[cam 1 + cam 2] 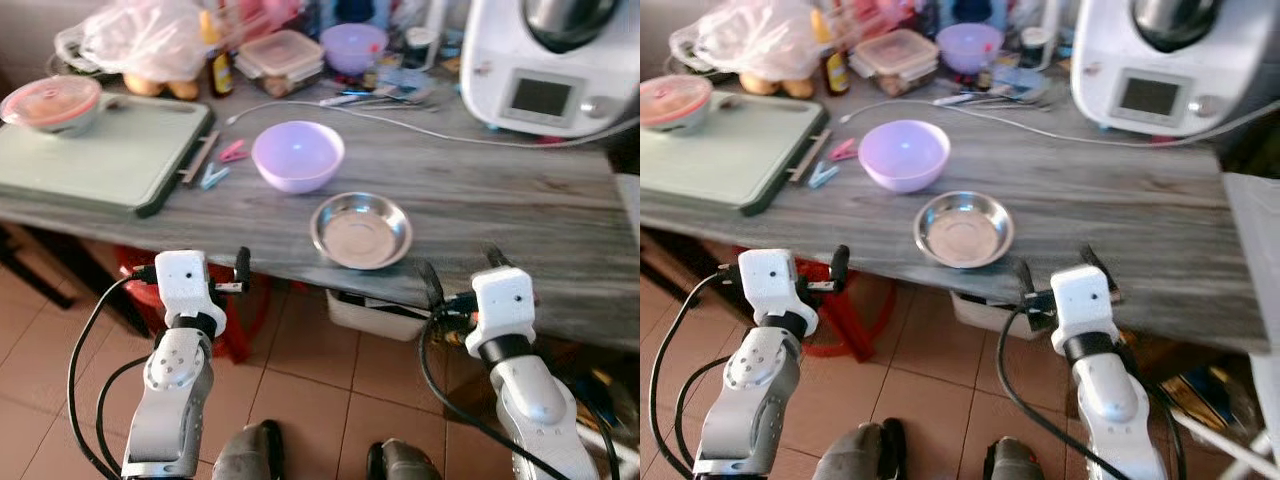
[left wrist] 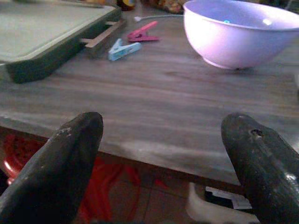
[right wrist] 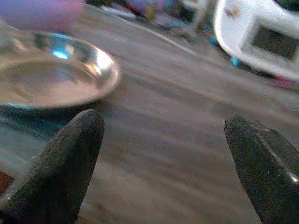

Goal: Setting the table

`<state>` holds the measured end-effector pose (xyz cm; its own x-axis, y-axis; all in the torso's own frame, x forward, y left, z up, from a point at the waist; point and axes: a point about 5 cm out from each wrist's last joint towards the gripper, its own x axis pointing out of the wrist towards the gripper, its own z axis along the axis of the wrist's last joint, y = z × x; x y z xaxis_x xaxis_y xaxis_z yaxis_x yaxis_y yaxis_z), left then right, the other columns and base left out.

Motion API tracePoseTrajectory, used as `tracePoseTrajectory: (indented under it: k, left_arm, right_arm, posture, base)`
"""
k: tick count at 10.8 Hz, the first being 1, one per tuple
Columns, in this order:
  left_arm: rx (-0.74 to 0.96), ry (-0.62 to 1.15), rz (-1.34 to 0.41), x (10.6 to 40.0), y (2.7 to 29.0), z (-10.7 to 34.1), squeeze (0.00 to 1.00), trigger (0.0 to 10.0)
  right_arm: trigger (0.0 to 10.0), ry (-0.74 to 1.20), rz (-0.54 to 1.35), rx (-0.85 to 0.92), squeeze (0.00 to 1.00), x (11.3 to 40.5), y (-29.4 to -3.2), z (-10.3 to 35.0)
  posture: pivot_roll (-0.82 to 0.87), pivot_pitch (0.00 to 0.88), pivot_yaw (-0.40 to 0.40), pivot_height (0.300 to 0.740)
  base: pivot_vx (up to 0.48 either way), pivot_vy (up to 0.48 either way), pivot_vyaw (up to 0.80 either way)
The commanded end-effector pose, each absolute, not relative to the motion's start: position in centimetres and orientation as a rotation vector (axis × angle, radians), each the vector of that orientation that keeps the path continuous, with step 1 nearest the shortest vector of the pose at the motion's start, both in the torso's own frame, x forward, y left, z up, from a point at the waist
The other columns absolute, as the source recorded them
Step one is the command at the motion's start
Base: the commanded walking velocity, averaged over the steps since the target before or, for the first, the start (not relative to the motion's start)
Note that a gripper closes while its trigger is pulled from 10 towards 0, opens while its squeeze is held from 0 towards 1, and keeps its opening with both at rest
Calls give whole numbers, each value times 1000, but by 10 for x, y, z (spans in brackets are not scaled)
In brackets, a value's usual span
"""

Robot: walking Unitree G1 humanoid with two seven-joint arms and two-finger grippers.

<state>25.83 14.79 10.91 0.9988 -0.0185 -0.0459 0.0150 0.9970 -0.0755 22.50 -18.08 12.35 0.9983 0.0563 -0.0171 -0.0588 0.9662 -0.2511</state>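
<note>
A lilac bowl (image 1: 297, 155) stands upright on the grey wooden table (image 1: 480, 210), and a shallow steel bowl (image 1: 361, 230) sits just in front of it near the table's front edge. My left gripper (image 1: 195, 265) is held just in front of that edge, above table height, left of both bowls, open and empty; its wrist view looks across the tabletop at the lilac bowl (image 2: 238, 35). At the front edge, just right of the steel bowl (image 3: 51, 77), my right gripper (image 1: 463, 270) is open and holds nothing.
A green cutting board (image 1: 90, 150) with a red-lidded container (image 1: 52, 103) lies at the left. Two clothes pegs (image 1: 225, 165) lie beside it. A white kitchen machine (image 1: 550, 70), a cable, boxes and bottles fill the back. A red stool (image 1: 240, 320) stands under the table.
</note>
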Motion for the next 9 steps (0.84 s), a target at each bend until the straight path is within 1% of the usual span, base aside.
tracePoseTrajectory:
  k: [1,3,8,9]
  left_arm:
    - [-75,56,-18,258,149,107,0,10000]
    - [-75,57,-14,257,150,107,0,10000]
    - [-71,71,-3,249,152,106,0,10000]
    - [-72,79,-2,248,151,105,0,10000]
  right_arm:
    - [10000,38,34,-238,0,225,-186,120]
    - [10000,100,-9,-159,0,243,-188,114]
    - [10000,151,40,-100,0,269,-176,112]
    - [10000,157,59,-88,0,278,-170,113]
  posture:
    - [-47,129,59,740]
    - [-34,133,58,740]
    - [-13,164,48,740]
    - [-8,171,48,740]
  base:
    - [0,0,0]
    - [0,0,0]
    - [0,0,0]
    - [0,0,0]
